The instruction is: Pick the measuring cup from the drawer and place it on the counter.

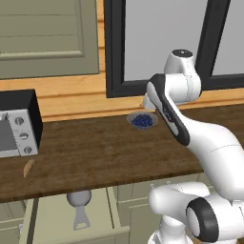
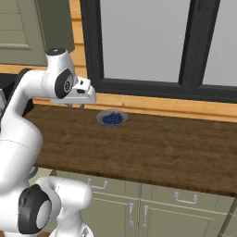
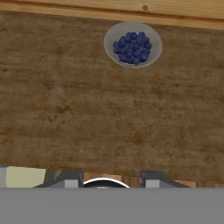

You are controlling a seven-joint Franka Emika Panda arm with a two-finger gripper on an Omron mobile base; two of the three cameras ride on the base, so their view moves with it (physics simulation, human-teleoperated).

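The measuring cup (image 1: 79, 198), small, grey and round, lies in the open drawer (image 1: 52, 221) below the counter's front edge. Its flat handle points toward the drawer front. The dark wood counter (image 1: 105, 152) runs across both base views. My gripper (image 2: 75, 106) hangs high near the counter's front edge, well in front of the glass bowl of blueberries (image 2: 112, 118), far from the cup. In the hand view the gripper (image 3: 109, 179) is open, its fingertips (image 3: 65, 179) wide apart with nothing between them, looking down on the counter (image 3: 87, 113).
A black and silver toaster oven (image 1: 16, 125) stands at the counter's left end, with a small tan item (image 1: 28, 167) lying before it. The blueberry bowl (image 1: 142, 120) sits near the window wall. Shut cabinet doors (image 2: 139, 210) with small handles line the front below.
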